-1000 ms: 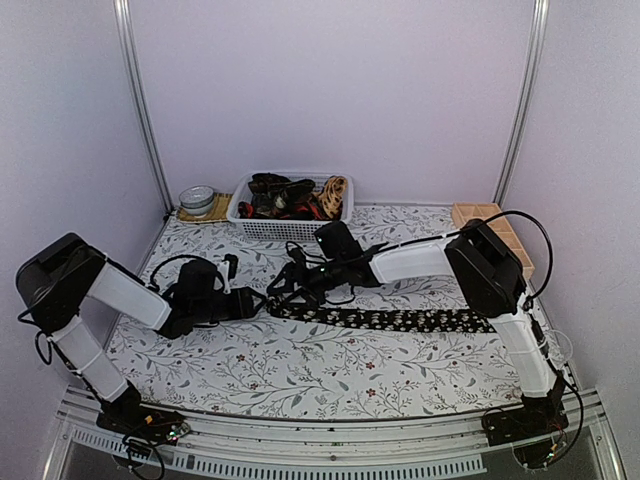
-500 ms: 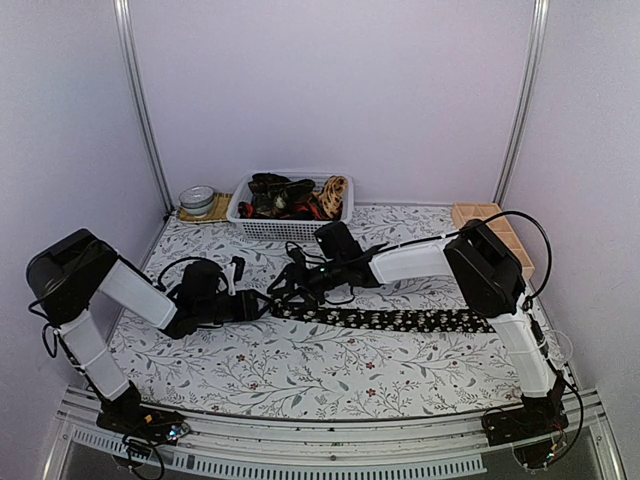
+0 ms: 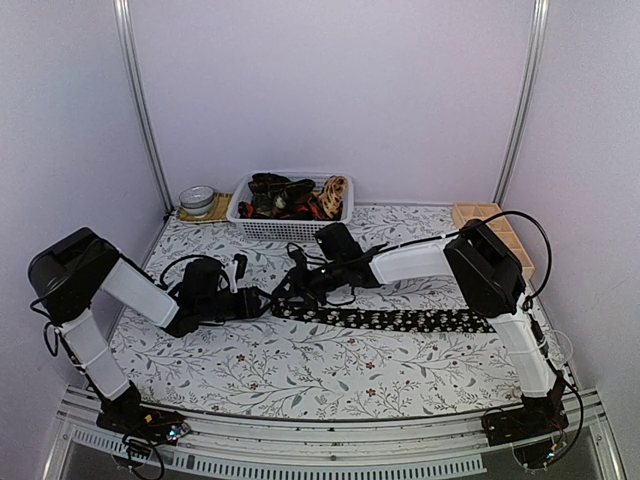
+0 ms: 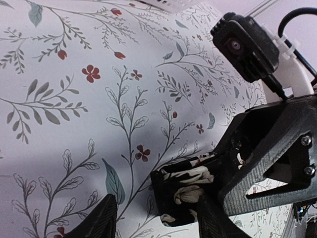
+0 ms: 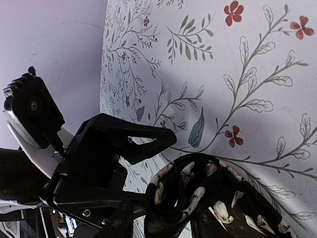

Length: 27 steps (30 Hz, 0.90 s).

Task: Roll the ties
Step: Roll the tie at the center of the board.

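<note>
Tie roll (image 5: 181, 196) cut off below.

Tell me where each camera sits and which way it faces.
Top external: above and behind the arms, looking down at the table; left gripper and right gripper meet at the tie.
Left wrist: on the left arm, facing the tie's rolled end past its fingers; right gripper opposite.
Right wrist: on the right arm, facing that rolled end; left gripper opposite.
Shared: both wrist views show the rolled end.
</note>
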Motion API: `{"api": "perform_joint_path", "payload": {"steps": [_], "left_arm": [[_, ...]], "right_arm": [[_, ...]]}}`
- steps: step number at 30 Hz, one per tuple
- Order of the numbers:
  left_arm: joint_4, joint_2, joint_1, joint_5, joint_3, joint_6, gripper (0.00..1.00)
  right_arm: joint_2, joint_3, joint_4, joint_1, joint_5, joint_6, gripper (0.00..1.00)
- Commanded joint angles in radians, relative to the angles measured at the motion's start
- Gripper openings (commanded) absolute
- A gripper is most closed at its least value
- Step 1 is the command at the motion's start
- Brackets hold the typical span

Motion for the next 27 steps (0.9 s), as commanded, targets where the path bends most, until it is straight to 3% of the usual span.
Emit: {"api": "perform_joint_path", "payload": {"steps": [1,8,19,27], "left_arm": [[0.021,0.007,0.010,0.011,0.013,0.005,0.55],[0.007,-0.032,0.013,-0.009,-0.008,0.017,0.58],[-0.033,-0.034,0.015,-0.009,-0.011,-0.005,0.63],[0.043,0.017,0.011,0.058,-0.043,-0.080,0.62]], "right_arm": [[0.052,-0.032,-0.021,0.000,0.034,-0.014,0.33],[0.014,-0.074,-0.029,-0.007,0.053,-0.023,0.13],[-0.012,-0.112,-0.076,-0.009,0.088,-0.030,0.13],[0.019,-0.112,-0.099,-0.012,0.088,-0.044,0.15]]}}
